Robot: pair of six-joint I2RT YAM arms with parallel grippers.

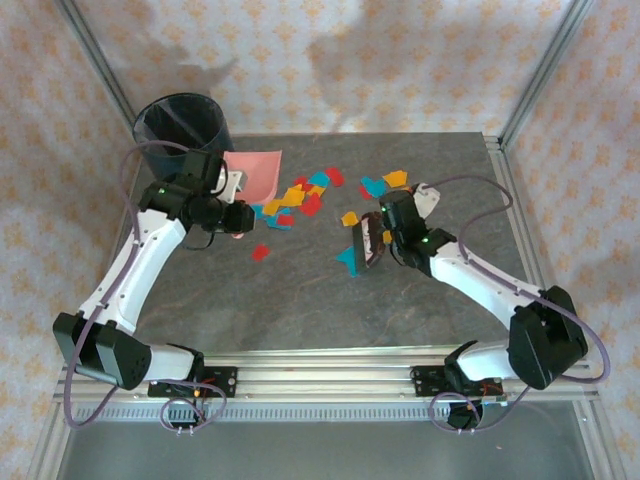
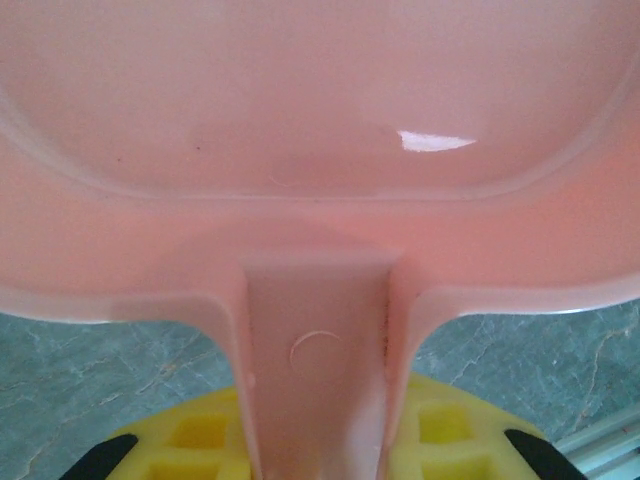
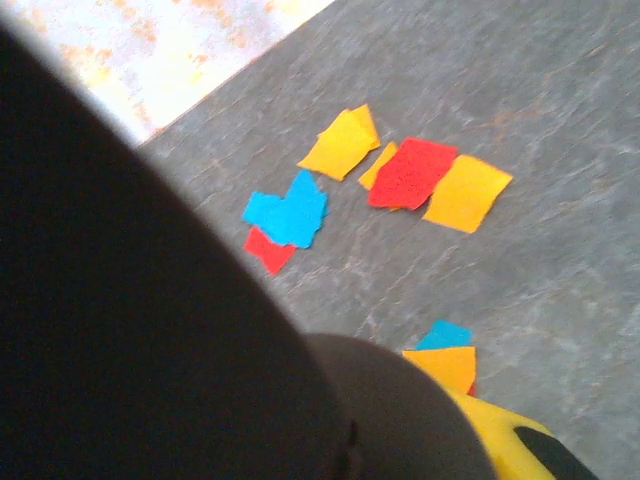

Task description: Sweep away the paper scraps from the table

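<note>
The left claw (image 1: 238, 217) is clamped on the pink dustpan (image 1: 256, 170) handle at eleven o'clock, beside the black bin (image 1: 182, 125). The right claw (image 1: 385, 240) pinches a dark brush (image 1: 361, 248) at two o'clock. The paper scraps (image 1: 300, 196) lie scattered between them on the surface (image 1: 300, 300), toward twelve.

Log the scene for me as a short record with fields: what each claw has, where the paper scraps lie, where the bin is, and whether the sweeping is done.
left claw: shut on the handle of the pink dustpan
right claw: shut on a black brush
paper scraps: red, yellow and blue, scattered on the table, mostly between dustpan and brush
bin: black, upright, far left corner, beside the dustpan
sweeping: not done, scraps lie loose on the table
</note>
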